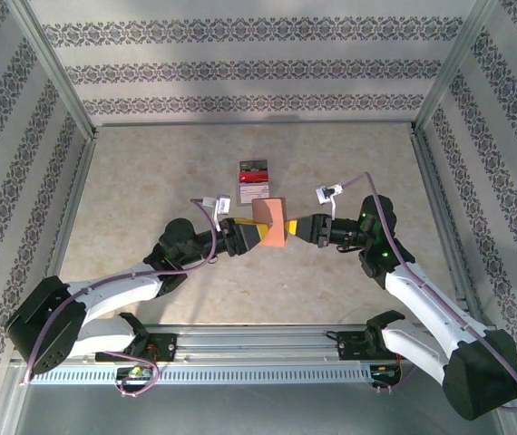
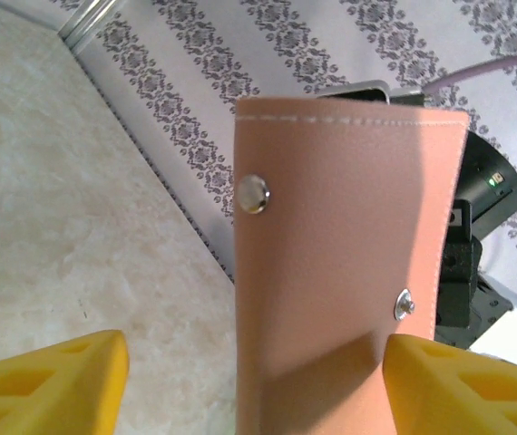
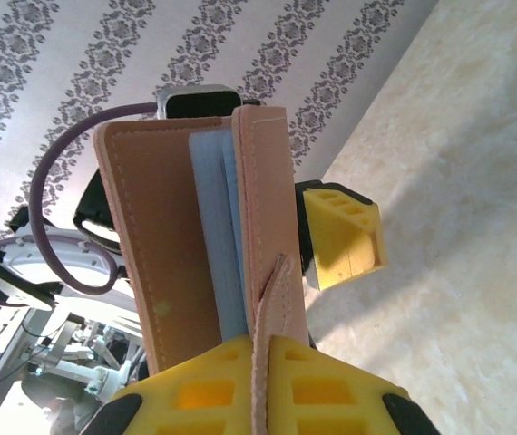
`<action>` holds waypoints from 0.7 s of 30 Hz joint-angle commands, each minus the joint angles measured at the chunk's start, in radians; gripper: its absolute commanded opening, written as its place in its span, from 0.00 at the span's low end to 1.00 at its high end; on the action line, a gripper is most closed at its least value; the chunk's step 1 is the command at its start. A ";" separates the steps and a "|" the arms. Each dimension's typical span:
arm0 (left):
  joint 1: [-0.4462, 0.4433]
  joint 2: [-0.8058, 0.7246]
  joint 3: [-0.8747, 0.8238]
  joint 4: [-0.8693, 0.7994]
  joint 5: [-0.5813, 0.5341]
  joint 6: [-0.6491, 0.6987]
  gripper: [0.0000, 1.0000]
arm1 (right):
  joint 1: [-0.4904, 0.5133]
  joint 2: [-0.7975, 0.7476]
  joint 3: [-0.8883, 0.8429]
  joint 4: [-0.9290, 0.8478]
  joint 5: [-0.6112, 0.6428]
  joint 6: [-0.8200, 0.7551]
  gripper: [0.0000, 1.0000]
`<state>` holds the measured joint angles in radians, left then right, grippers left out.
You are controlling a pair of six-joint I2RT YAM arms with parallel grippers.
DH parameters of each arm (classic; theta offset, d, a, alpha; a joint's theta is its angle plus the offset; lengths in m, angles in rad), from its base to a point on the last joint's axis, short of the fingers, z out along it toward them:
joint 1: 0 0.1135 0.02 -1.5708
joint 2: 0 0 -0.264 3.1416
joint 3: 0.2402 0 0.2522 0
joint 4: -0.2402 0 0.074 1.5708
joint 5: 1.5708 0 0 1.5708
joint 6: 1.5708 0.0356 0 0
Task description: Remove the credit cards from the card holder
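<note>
My left gripper (image 1: 258,234) is open, one finger on each side of the card holder (image 1: 273,223), not pinching it. My right gripper (image 1: 293,228) is clamped on the holder's near end. I should grip firmly there while my left fingers work into the pockets.

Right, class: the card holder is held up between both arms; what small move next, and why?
Probably close the left gripper on one flap and spread it: the right gripper is clamped on the card holder, the left's jaws stand open astride it, and its blue inside barely shows.
</note>
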<state>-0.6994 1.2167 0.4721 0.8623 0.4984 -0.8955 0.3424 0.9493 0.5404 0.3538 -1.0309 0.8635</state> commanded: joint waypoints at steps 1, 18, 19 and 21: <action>0.014 -0.003 -0.020 0.041 -0.042 0.004 0.81 | -0.006 -0.012 0.028 -0.062 0.037 -0.072 0.00; 0.035 0.071 -0.043 -0.002 -0.073 0.003 0.96 | 0.037 -0.003 0.132 -0.550 0.337 -0.360 0.00; 0.035 0.083 -0.043 0.018 -0.069 -0.005 0.96 | 0.042 -0.001 0.132 -0.563 0.361 -0.365 0.00; 0.035 0.101 -0.040 0.047 -0.059 -0.015 0.96 | 0.053 0.001 0.137 -0.590 0.405 -0.378 0.00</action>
<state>-0.6735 1.3018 0.4206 0.8150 0.4156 -0.8921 0.3805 0.9474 0.6415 -0.1749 -0.7136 0.5415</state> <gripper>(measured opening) 0.960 0.069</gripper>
